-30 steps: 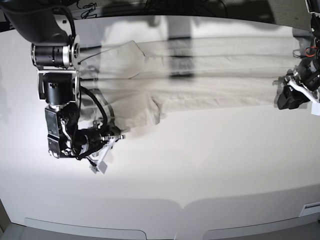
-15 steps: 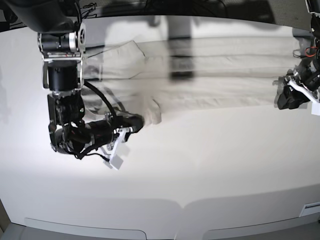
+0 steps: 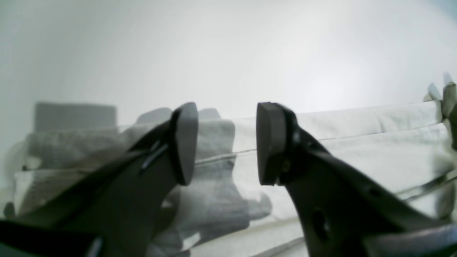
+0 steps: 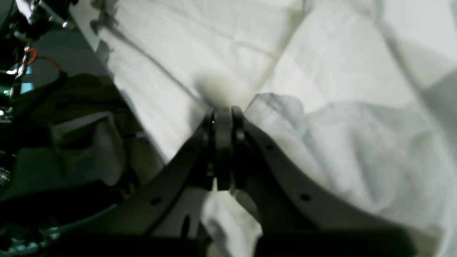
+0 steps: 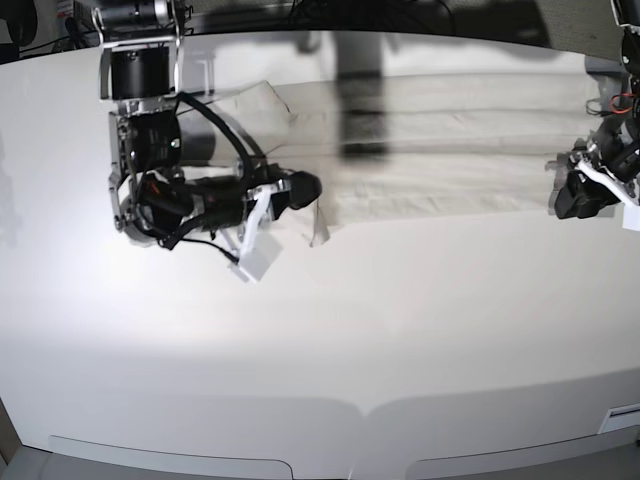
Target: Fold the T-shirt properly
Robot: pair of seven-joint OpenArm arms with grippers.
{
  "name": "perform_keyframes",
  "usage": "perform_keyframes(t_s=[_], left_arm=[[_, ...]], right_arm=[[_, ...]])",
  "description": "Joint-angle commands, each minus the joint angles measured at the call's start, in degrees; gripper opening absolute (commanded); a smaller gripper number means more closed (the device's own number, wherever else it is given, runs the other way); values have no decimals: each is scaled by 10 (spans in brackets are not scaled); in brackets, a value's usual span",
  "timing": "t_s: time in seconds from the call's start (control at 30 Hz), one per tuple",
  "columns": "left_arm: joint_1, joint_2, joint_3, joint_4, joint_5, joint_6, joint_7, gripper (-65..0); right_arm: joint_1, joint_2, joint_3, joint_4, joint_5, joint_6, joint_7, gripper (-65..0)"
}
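The off-white T-shirt [image 5: 450,150] lies stretched in a long band across the far part of the white table [image 5: 400,330]. My right gripper [image 5: 303,190], on the left of the base view, is shut on a fold of the T-shirt near its left end. The right wrist view shows the jaws [image 4: 223,117] pressed together with cloth [image 4: 321,71] bunched around them. My left gripper [image 5: 565,185] sits at the shirt's right end. In the left wrist view it [image 3: 226,142] is open and empty, with the shirt [image 3: 357,135] lying beyond its fingers.
A dark shadow band [image 5: 360,100] crosses the shirt at the back. Dark robot parts and cables [image 4: 35,71] show at the left of the right wrist view. The table's front edge [image 5: 330,410] runs along the bottom.
My right arm has swung up and to the right, carrying the shirt's left lower edge with it. The left arm has not moved.
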Motion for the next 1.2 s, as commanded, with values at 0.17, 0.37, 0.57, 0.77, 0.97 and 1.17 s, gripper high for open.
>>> perform_keyframes(t_s=[0.17,0.37,0.57,0.77,0.97,1.17], left_arm=[[-7,-13,-5,9,-10,-4,-13,-384],[-7,-13,-5,9,-11,-4,-13,-384],[-7,-13,-5,9,-10,-4,-12,-384],[-7,-13,-5,9,-10,-4,-13,-384],[-7,-24,-5,9,-11,-4,-8,-384],[-6,-44,-5,9,-11,-4,23,-384]], right_arm=[[-11,-16,1,13,31,1,3,-650],[-16,-14,1,13,24,2,-1,-650],[-15,-13,1,13,24,2,-4,-380],[-12,4,1,42,28,2,-4,-370],[-11,24,9,164,1,10,8,-370],[-12,26,41,210,-71,10,61,-370]])
